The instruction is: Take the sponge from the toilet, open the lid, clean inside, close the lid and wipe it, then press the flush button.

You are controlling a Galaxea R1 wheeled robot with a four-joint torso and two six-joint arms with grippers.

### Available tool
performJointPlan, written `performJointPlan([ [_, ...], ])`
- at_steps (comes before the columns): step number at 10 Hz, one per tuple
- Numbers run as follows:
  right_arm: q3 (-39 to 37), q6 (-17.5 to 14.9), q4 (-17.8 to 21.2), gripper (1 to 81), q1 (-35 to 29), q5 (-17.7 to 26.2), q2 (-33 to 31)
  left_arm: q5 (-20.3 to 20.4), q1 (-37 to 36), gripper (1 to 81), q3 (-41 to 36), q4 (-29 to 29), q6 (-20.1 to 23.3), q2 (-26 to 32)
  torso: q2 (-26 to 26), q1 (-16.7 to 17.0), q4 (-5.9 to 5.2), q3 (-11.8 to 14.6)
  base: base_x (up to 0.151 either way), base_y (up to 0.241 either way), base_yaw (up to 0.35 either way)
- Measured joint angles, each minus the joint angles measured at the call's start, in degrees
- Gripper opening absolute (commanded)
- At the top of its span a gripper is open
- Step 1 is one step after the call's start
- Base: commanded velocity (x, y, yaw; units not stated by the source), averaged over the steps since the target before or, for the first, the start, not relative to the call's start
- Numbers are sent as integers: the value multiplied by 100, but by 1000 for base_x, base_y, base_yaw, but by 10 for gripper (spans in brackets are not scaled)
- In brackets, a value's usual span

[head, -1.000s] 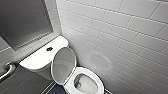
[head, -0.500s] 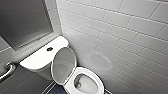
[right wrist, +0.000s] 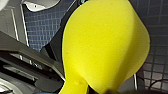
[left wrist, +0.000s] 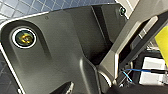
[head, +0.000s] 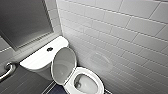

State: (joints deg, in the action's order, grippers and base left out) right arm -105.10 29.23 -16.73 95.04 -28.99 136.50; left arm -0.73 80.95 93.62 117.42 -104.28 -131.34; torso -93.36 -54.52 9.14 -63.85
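Where white flat tank top (head: 37, 60) lies, small dark round flush button (head: 50, 49): centred.
White glossy oval lid (head: 63, 65): raised, upright against tank.
Right pincer (right wrist: 100, 90): clamped on bright yellow soft sponge (right wrist: 105, 45), which juts ahead of it over blue tiled floor (right wrist: 155, 65).

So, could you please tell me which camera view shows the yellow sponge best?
The right wrist view: the sponge looms large and close there, its yellow surface and narrowing waist plain. The left wrist view catches just a yellow sliver of it at one edge. The head view looks at the toilet with the lid raised.
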Motion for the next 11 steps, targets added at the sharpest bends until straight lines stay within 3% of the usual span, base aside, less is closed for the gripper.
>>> performJointPlan([
  [2,535,20,22,10,-308,-6,-538,-328,130,811,9,185,-18,-386,0,0,0,2,0,0,0],
  [4,722,48,28,10,-363,-30,-635,-574,307,811,139,284,-21,-750,0,0,0,2,0,0,0],
  [5,703,130,27,10,-345,-6,-623,-612,382,811,244,293,-44,-805,-2,0,0,2,0,0,0],
  [7,477,612,28,10,-328,22,-673,-706,351,811,397,295,-55,-898,-2,0,0,2,0,0,0],
  [8,472,638,74,10,-330,22,-725,-701,358,811,445,295,-63,-995,-2,0,0,2,0,0,0],
  [9,556,463,311,10,-332,79,-767,-695,369,811,486,295,-79,-1053,-2,0,0,2,0,0,0],
  [11,1075,-652,1458,10,-413,408,-891,-695,371,811,555,295,-84,-1056,-2,0,0,2,0,0,0],
])
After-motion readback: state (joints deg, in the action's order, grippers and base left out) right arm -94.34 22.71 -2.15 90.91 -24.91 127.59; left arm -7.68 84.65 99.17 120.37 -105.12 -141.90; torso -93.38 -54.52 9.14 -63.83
